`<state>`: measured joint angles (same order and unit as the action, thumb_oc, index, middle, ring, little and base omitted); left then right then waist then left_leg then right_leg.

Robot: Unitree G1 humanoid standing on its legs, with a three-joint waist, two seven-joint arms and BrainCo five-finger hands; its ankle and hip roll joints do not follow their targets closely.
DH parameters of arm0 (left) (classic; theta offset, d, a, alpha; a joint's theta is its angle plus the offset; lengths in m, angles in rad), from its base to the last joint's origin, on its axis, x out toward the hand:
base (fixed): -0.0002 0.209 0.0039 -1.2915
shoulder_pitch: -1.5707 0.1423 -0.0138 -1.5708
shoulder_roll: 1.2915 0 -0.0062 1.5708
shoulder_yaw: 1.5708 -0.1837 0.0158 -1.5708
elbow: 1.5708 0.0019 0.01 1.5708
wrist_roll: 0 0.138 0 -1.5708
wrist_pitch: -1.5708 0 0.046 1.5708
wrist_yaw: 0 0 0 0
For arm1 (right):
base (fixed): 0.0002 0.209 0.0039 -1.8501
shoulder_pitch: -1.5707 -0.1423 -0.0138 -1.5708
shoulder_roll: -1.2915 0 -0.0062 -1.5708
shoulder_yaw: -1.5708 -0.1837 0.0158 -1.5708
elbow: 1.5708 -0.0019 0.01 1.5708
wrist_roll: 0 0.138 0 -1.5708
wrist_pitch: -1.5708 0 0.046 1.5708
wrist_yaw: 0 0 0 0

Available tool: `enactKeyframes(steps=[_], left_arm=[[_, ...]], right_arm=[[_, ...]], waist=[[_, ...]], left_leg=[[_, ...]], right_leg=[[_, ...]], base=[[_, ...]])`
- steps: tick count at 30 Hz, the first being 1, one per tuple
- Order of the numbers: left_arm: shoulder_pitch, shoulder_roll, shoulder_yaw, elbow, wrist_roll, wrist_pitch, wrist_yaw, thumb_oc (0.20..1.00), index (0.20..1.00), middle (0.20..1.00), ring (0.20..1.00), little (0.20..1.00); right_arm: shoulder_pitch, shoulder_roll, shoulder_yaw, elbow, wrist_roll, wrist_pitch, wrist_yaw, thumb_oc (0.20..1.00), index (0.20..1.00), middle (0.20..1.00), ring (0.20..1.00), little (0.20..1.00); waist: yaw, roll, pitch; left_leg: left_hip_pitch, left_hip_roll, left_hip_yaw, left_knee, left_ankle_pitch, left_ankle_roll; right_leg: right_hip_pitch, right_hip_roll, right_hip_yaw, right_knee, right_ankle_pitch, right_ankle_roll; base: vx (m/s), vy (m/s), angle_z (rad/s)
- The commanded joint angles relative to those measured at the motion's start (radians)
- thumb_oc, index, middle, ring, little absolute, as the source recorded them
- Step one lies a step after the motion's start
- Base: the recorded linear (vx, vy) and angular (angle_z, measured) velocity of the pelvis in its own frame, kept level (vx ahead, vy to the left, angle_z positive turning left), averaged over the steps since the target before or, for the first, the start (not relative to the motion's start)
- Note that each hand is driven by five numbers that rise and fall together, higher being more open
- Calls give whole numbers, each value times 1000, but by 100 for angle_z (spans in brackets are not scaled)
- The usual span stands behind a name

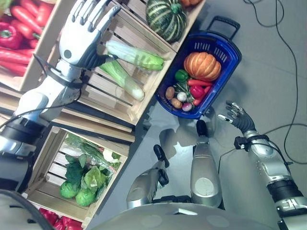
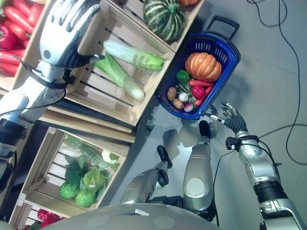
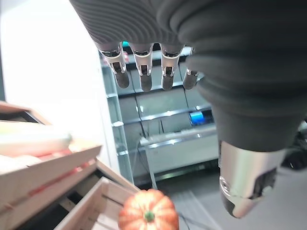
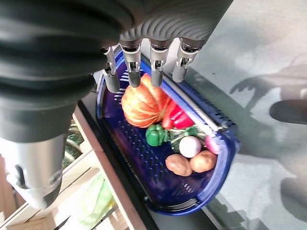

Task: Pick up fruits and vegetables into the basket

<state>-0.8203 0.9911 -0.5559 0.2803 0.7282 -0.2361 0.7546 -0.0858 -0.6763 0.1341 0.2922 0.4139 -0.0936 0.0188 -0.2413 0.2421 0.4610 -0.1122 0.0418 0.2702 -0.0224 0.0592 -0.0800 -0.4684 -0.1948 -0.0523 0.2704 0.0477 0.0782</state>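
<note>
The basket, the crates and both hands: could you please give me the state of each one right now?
Blue basket: on the floor, partly filled with an orange pumpkin, peppers and small vegetables.
Middle crate: holds two pale green leafy stalks.
Lower crate: holds leafy greens.
Left hand: open, above the middle crate, empty.
Right hand: open, beside the basket, empty.

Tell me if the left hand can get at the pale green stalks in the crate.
Probably yes. The left hand hovers open right beside the pale green stalks in the open-topped wooden crate, and nothing lies over them.
</note>
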Motion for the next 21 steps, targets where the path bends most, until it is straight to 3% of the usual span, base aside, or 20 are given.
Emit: enactKeyframes(steps=[1,9,14,16,19,21], left_arm=[[-67,4,-14,93,22,61,32,1000,1000,1000,1000,1000],[-176,-49,-121,313,60,72,-62,1000,1000,1000,1000,1000],[-155,-80,-130,405,45,46,-175,1000,1000,1000,1000,1000],[-150,-87,-134,439,22,5,-246,1000,1000,1000,1000,1000],[-117,-90,-133,470,-13,0,-348,1000,1000,1000,1000,1000],[-101,-93,-125,480,-18,8,-364,1000,1000,1000,1000,1000]], right_arm=[[-9,-4,18,-101,61,-27,-32,1000,1000,1000,1000,1000],[-57,-11,11,-119,69,-26,-44,1000,1000,1000,1000,1000],[-63,-8,-5,-122,66,-29,-46,1000,1000,1000,1000,1000],[-65,-10,-9,-124,60,-28,-48,1000,1000,1000,1000,1000],[-70,-17,-23,-129,68,-23,-51,1000,1000,1000,1000,1000],[-75,-23,-31,-131,71,-18,-53,1000,1000,1000,1000,1000]], waist=[[-40,-55,1],[-82,-52,59],[-94,-46,59],[-96,-44,59],[-97,-36,59],[-97,-31,59]], left_leg=[[-100,38,-1,129,-49,-25],[-180,38,34,191,-46,-29],[-242,36,53,220,-46,-30],[-260,36,60,229,-46,-31],[-294,33,68,252,-46,-31],[-308,30,70,261,-47,-31]], right_leg=[[-10,-3,9,119,-152,36],[-95,13,33,148,-136,31],[-155,17,52,153,-125,30],[-173,16,57,156,-123,30],[-202,13,67,162,-119,30],[-215,11,73,164,-117,30]], base=[[-32,2,-12],[-34,15,-13],[1,37,-10],[-5,42,-3],[4,44,-4],[13,60,-4]])
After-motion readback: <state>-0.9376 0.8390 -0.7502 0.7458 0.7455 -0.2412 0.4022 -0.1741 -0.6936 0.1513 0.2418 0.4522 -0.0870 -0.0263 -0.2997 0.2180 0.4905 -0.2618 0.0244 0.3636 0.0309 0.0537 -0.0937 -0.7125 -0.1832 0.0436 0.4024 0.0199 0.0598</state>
